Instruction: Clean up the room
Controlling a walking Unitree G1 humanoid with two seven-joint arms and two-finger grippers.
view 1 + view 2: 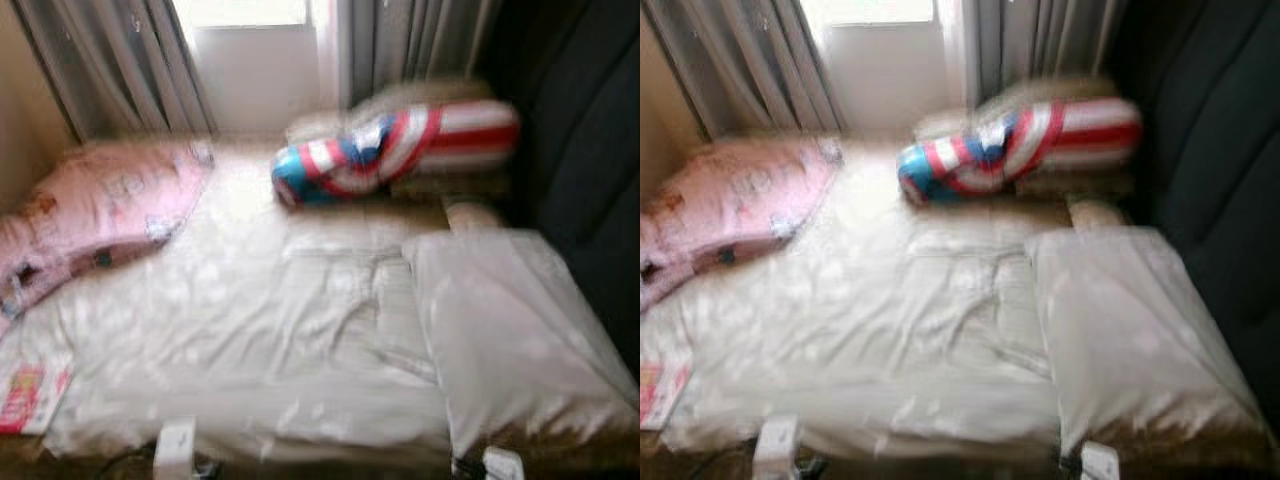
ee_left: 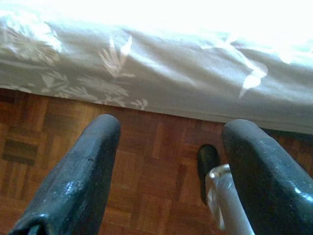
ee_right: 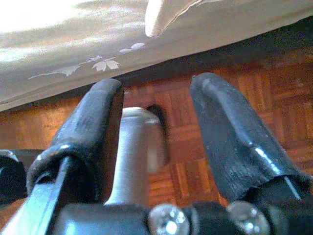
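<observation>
A bed with a pale leaf-print sheet (image 1: 250, 330) stands before me. On it rest a pink patterned quilt (image 1: 95, 215) at the left, a red, white and blue striped bolster (image 1: 400, 150) at the far end, and a white pillow (image 1: 510, 340) at the right. My left gripper (image 2: 168, 161) hangs open over parquet beside the sheet's edge. My right gripper (image 3: 156, 122) hangs open above the wooden floor by the mattress edge, nothing between its fingers.
A magazine or printed sheet (image 1: 25, 395) lies at the mattress's near left corner. Grey curtains (image 1: 110, 60) and a bright window (image 1: 250, 40) stand behind the bed. A dark sofa or upholstered wall (image 1: 580, 150) borders the right side. Parquet floor (image 2: 146, 171) runs below.
</observation>
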